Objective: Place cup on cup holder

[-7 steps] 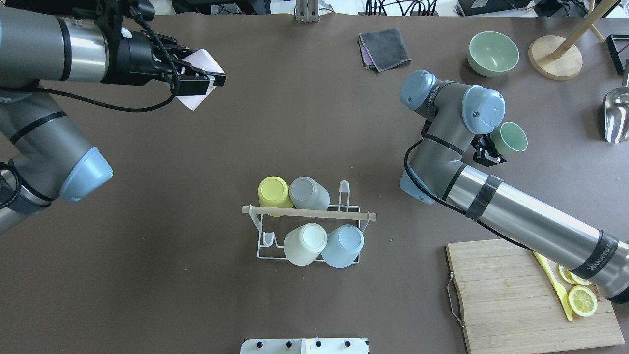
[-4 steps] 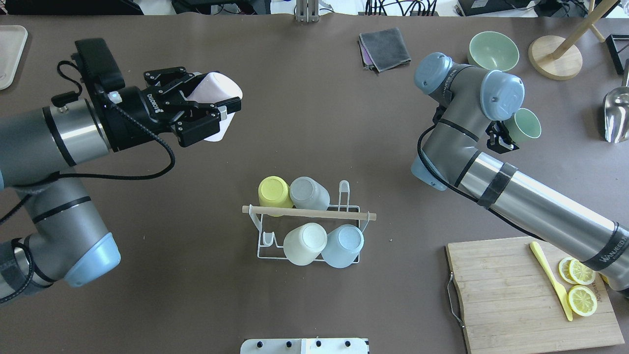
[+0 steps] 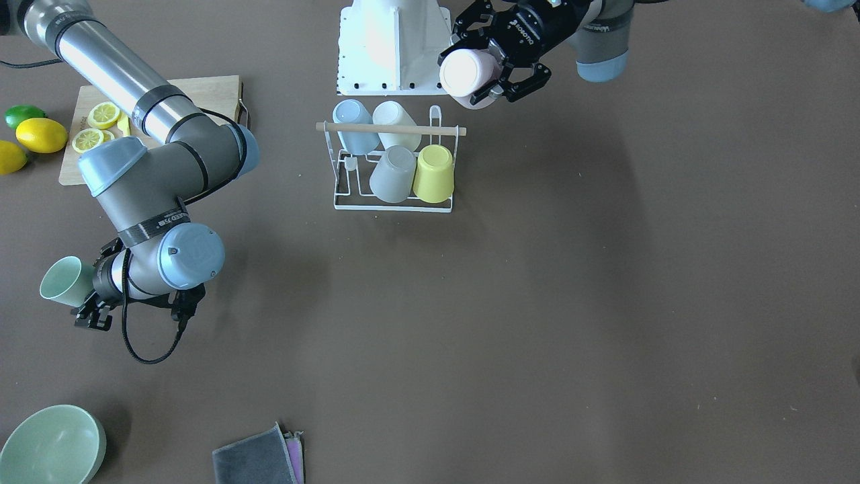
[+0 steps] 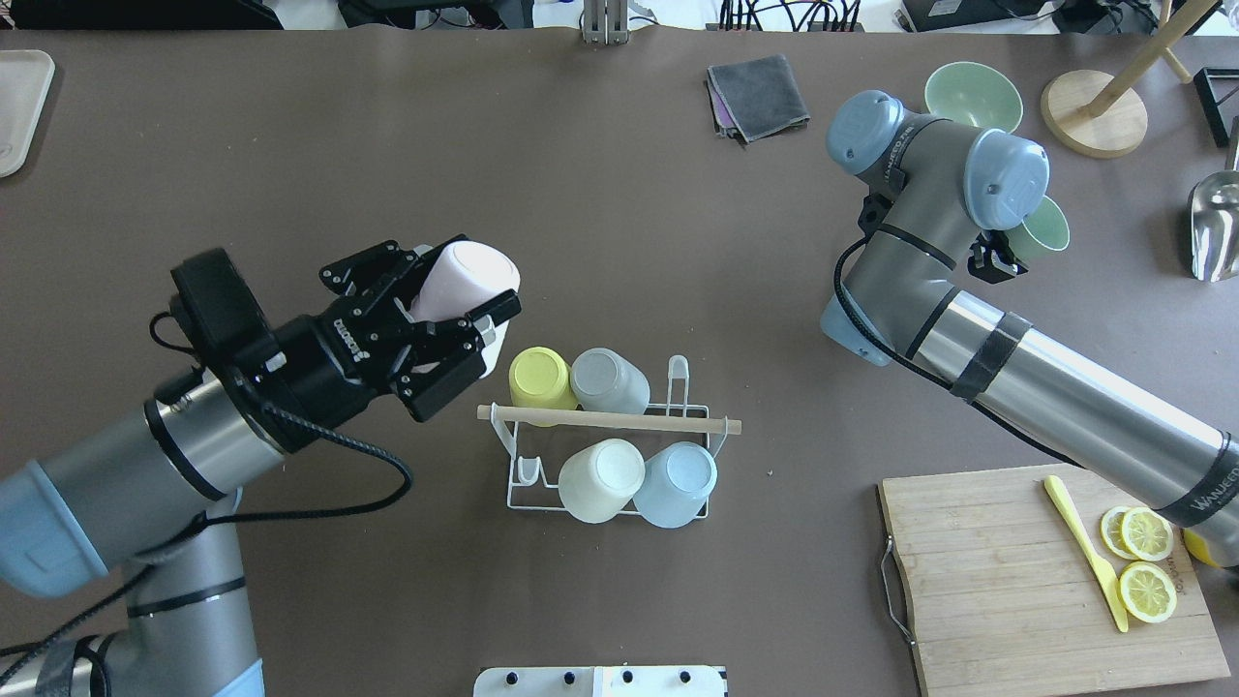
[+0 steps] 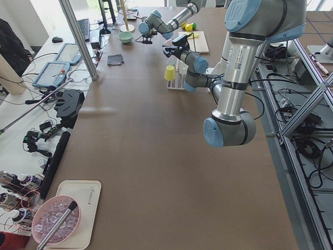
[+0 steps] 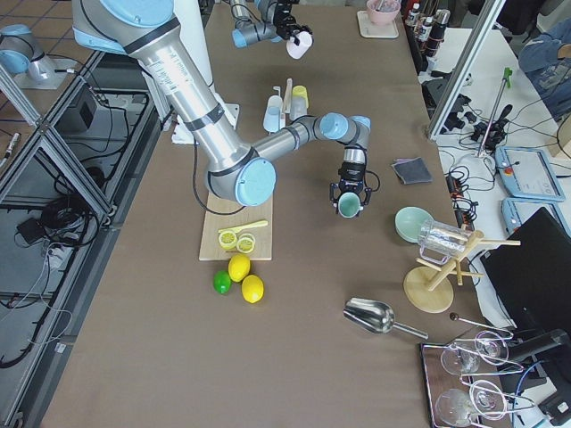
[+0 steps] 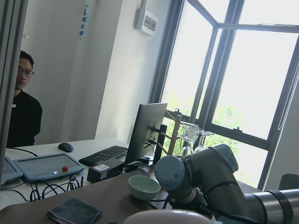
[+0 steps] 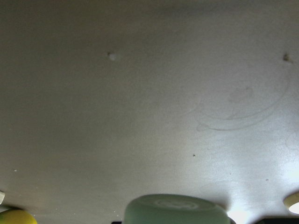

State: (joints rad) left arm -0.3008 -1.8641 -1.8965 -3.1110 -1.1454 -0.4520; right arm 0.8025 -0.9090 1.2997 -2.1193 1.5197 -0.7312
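Wooden rod (image 4: 608, 420), 4 cups (image 4: 602, 381), 2 prongs (image 4: 679, 378)

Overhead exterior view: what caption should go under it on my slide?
Left pincer carries a pink cup toward the cup holder already holding four cups.

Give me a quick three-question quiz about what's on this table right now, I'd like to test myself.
1. True or false: the left gripper is shut on a pink cup.
2. How many cups already sit on the cup holder?
3. Multiple choice: what does the right gripper hold? A) a lemon slice B) a green cup C) the grey cloth

Key
1. True; it holds the cup just beside the rack, over its yellow-cup corner.
2. Four: the yellow cup, grey cup, cream cup and blue cup.
3. B.
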